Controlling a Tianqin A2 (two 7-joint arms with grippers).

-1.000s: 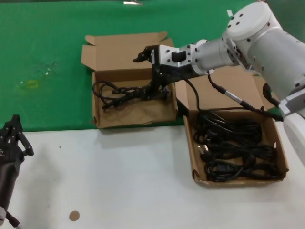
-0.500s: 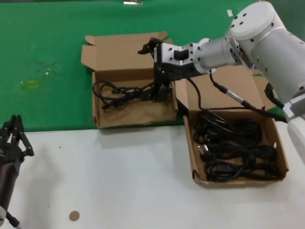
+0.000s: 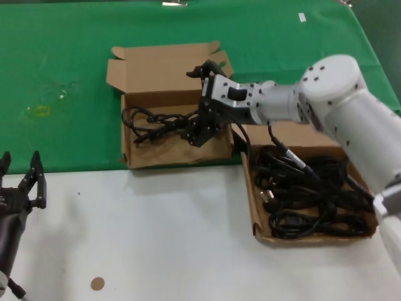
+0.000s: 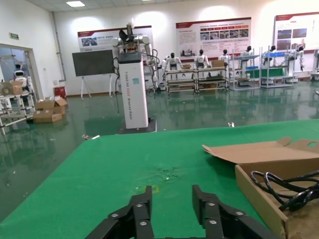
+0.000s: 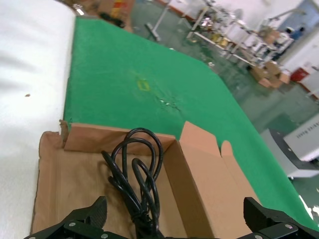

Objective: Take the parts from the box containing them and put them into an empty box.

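Observation:
The box containing the parts (image 3: 371, 199) sits on the right, full of several coiled black cables (image 3: 307, 194). The other box (image 3: 172, 153) lies on the left with its lid folded back, and one black cable bundle (image 3: 156, 122) (image 5: 142, 174) lies on its floor. My right gripper (image 3: 199, 106) (image 5: 177, 211) hangs open over this left box, jaws spread wide above the bundle's near end, one finger toward the lid, the other toward the front wall. My left gripper (image 3: 22, 182) (image 4: 172, 199) waits open at the table's near left, holding nothing.
The right box straddles the edge between the green mat (image 3: 62, 75) and the white table (image 3: 156, 238). A small brown disc (image 3: 97, 283) lies on the white table near the front. The left box's corner (image 4: 269, 164) shows in the left wrist view.
My right arm has shifted and its gripper has tilted down over the left box. The cable bundle stays on the box floor. The left gripper's fingers now show spread apart.

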